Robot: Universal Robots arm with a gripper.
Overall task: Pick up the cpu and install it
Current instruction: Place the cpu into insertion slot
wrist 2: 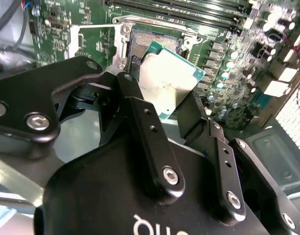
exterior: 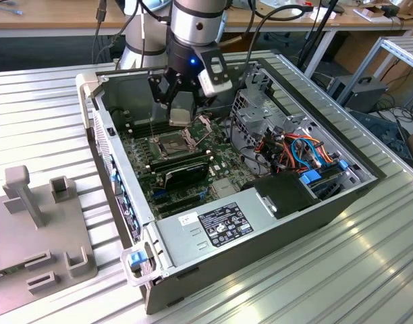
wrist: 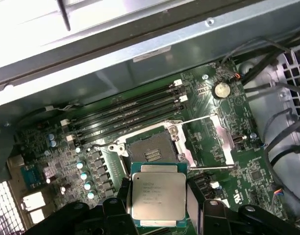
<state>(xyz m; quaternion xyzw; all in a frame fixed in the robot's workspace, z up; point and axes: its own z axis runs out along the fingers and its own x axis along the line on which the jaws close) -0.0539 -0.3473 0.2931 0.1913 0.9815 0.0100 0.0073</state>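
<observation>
Where the exterior view looks down into the open computer case (exterior: pixel 308 216), we see the arm (exterior: pixel 193 27) reaching in over the motherboard. Its fingers (exterior: pixel 164 101) are closed on the cpu (exterior: pixel 182 109), which hangs tilted above the dark socket (exterior: pixel 173 140). A black oblong card (exterior: pixel 186 172) lies on the near side of the socket. The case stands on a ribbed metal table (exterior: pixel 44 108), with a grey fixture (exterior: pixel 31 223) toward the exterior view's left.

In the second wrist view we find the cpu (wrist 2: pixel 167 81) clamped by two opposite edges between the black fingers (wrist 2: pixel 140 115). Its silver top is bright with glare, and one corner sits over the open socket (wrist 2: pixel 150 44); we cannot tell whether they touch.

In the first wrist view the cpu (wrist: pixel 158 196) shows us its metal top, held between the fingers (wrist: pixel 196 196) just beside the socket (wrist: pixel 152 149). The socket's metal frame (wrist: pixel 223 137) is swung open. Memory slots (wrist: pixel 130 115) run along the far side of the socket, and a coin battery (wrist: pixel 220 89) sits near their end.
</observation>
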